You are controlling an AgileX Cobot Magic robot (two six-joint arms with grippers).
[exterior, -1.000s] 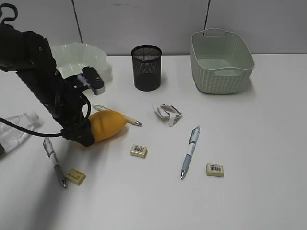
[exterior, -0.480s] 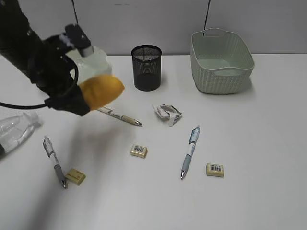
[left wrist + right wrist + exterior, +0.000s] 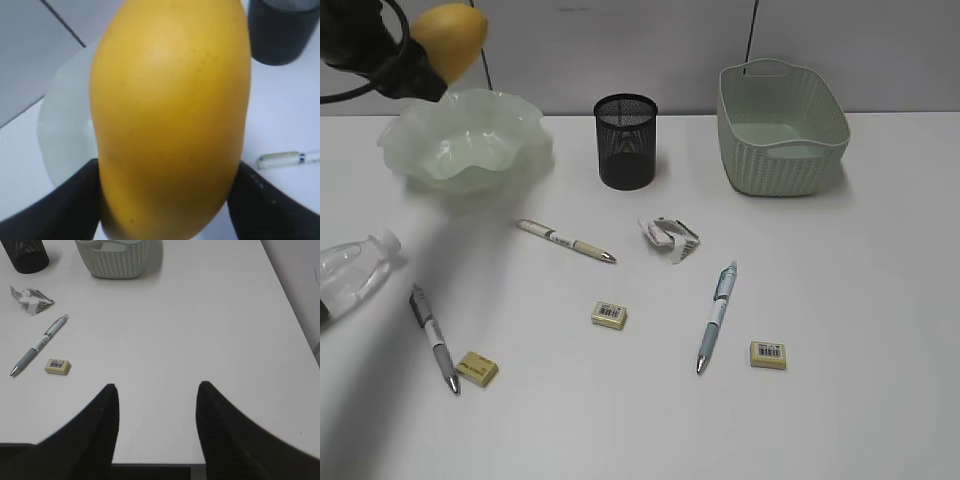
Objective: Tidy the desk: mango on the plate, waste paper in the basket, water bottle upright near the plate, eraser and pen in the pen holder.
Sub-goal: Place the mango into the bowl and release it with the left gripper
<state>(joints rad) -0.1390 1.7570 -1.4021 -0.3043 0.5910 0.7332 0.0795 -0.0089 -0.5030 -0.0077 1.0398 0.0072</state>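
My left gripper (image 3: pixel 420 62) is shut on the yellow-orange mango (image 3: pixel 450 38), holding it in the air above the back left edge of the pale green ruffled plate (image 3: pixel 460 152). In the left wrist view the mango (image 3: pixel 170 110) fills the frame between the black fingers (image 3: pixel 75 205), with the plate (image 3: pixel 65 130) below it. The water bottle (image 3: pixel 350 275) lies on its side at the left edge. The waste paper (image 3: pixel 670 238) sits mid-desk. Three pens (image 3: pixel 565 241) (image 3: pixel 433 338) (image 3: pixel 716 315) and three erasers (image 3: pixel 609 315) (image 3: pixel 477 368) (image 3: pixel 768 354) lie loose. My right gripper (image 3: pixel 157 387) hangs open and empty over the desk's near right edge.
The black mesh pen holder (image 3: pixel 625 140) stands at the back centre. To its right is the pale green basket (image 3: pixel 782 130), which has nothing in it. A grey wall runs behind the desk (image 3: pixel 860 300).
The left arm has lifted the mango off the desk and carried it up and back-left, from beside the pen to above the plate. The plate is now uncovered.
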